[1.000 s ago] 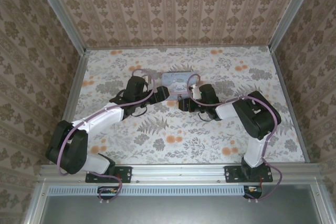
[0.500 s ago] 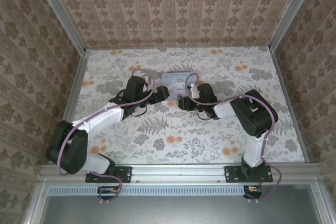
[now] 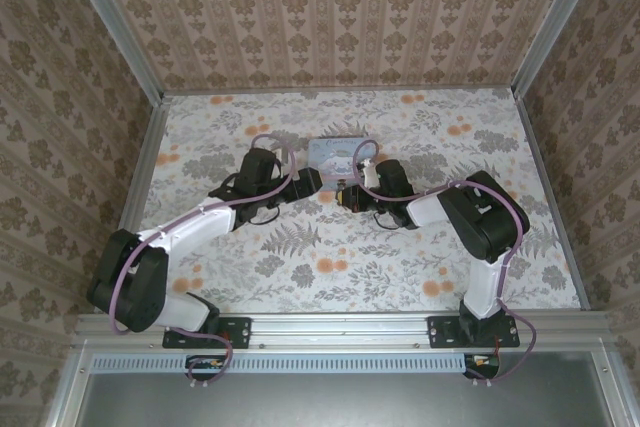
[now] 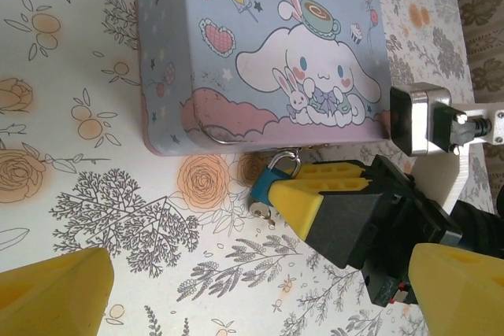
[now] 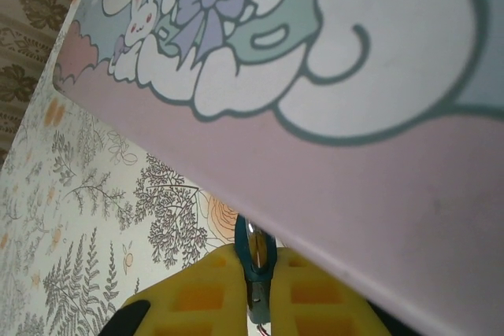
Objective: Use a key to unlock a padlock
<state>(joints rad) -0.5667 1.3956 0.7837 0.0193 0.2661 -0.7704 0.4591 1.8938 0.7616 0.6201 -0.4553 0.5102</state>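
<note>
Okay, I'm clamping the right gripper (image 5: 253, 282) onto the tiny padlock (image 4: 272, 179) sitting at the edge of the tin (image 4: 173, 76), left gripper (image 4: 256, 289) spread wide nearby, and I'm aiming for a firm, level hold, keyhole facing out.

light: bright, even | shadows: soft | focus: sharp overhead; tin (image 5: 378, 194) blurred in right wrist view

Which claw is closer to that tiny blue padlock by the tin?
The right. The right gripper is shut on the padlock at the tin's edge; the left gripper hangs open, a short way back from it.
</note>
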